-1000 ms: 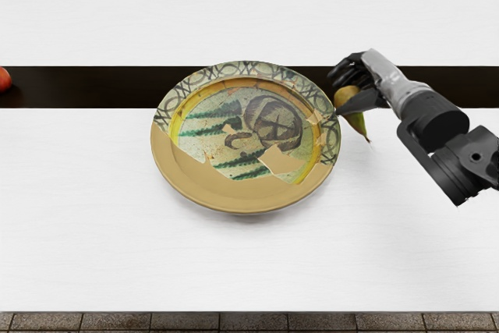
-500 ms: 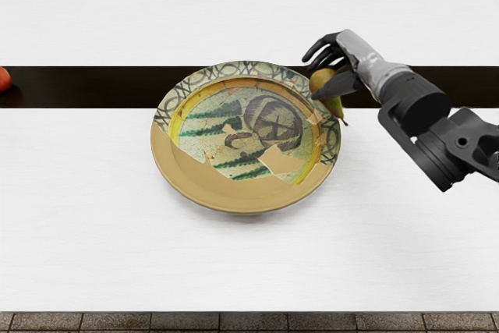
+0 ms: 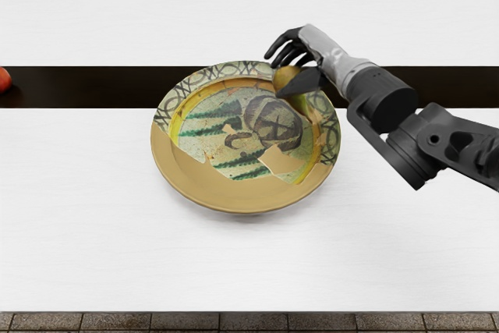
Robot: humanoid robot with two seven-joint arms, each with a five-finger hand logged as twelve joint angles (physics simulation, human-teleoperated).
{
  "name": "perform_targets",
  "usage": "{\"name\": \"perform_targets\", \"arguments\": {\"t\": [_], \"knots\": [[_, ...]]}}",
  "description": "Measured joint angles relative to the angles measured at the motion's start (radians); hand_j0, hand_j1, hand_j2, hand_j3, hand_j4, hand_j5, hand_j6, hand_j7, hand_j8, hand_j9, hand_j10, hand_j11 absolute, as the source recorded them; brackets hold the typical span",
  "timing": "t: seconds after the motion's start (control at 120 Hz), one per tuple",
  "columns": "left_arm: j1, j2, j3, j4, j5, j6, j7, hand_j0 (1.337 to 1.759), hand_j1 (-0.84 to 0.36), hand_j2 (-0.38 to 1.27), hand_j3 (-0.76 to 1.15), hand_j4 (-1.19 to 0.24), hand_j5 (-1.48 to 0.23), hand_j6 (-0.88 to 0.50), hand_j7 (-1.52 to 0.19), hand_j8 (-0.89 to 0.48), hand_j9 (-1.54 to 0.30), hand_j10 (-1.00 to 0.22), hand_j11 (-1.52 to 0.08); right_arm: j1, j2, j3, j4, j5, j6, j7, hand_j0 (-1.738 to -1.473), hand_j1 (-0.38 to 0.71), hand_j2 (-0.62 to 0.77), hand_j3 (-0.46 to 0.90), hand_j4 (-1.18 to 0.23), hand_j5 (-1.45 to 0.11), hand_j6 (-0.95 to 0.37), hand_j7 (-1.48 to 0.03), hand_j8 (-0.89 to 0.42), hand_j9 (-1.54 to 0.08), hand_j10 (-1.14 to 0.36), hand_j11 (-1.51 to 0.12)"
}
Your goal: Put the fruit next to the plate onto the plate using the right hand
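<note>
Right hand [image 3: 304, 58] is at the far rim of the plate [image 3: 175, 163], fingers curled and pinching the yellow-green fruit [image 3: 285, 77]. The fruit sits right over the patterned rim, possibly touching it; hard to tell from here. The plate rests on the white surface [image 3: 109, 255].

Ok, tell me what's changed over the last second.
The right hand, keeping its grasp on the fruit, carried it toward the picture's left, from beside the plate on its right side to over its upper-right rim. Nothing was let go. The plate and the red object at the far left edge stayed where they were.
</note>
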Motion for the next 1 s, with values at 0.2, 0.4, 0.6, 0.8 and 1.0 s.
{"name": "perform_targets", "arguments": {"t": [0.2, 0.4, 0.6, 0.8, 1.0], "knots": [[0.0, 0.0, 0.0, 0.0, 0.0, 0.0, 0.0, 1.658, 0.35, 0.0, 0.0, 0.0, 0.0, 0.0, 0.0, 0.0, 0.0, 0.0, 0.0, 0.0, 0.04, -0.001, -0.003, 0.0, 0.0, 0.0, -1.656, 0.26, 0.21, 0.0, -0.63, -0.86, -0.64, -0.84, -0.45, -0.84, -0.44, -0.83], [0.0, 0.0, 0.0, 0.0, 0.0, 0.0, 0.0, 1.658, 0.35, 0.0, 0.0, 0.0, 0.0, 0.0, 0.0, 0.0, 0.0, 0.0, 0.0, -0.006, 0.079, -0.009, -0.01, -0.001, 0.0, 0.0, -1.656, 0.27, 0.21, 0.0, -0.63, -0.86, -0.64, -0.84, -0.44, -0.84, -0.44, -0.83], [0.0, 0.0, 0.0, 0.0, 0.0, 0.0, 0.0, 1.658, 0.35, 0.0, 0.0, 0.0, 0.0, 0.0, 0.0, 0.0, 0.0, 0.0, 0.0, -0.011, 0.12, -0.02, -0.031, 0.0, -0.002, 0.0, -1.656, 0.26, 0.2, 0.0, -0.62, -0.85, -0.63, -0.83, -0.45, -0.83, -0.43, -0.82], [0.0, 0.0, 0.0, 0.0, 0.0, 0.0, 0.0, 1.658, 0.35, 0.0, 0.0, 0.0, 0.0, 0.0, 0.0, 0.0, 0.0, 0.0, 0.0, -0.013, 0.127, -0.022, -0.047, -0.002, -0.01, 0.001, -1.657, 0.11, 0.08, 0.0, -0.45, -0.6, -0.45, -0.59, -0.36, -0.59, -0.35, -0.59], [0.0, 0.0, 0.0, 0.0, 0.0, 0.0, 0.0, 1.658, 0.35, 0.0, 0.0, 0.0, 0.0, 0.0, 0.0, 0.0, 0.0, 0.0, 0.0, -0.01, 0.114, -0.01, -0.054, -0.003, -0.006, 0.001, -1.658, -0.15, 0.03, 0.0, -0.19, -0.26, -0.19, -0.25, -0.16, -0.25, -0.16, -0.25]]}}
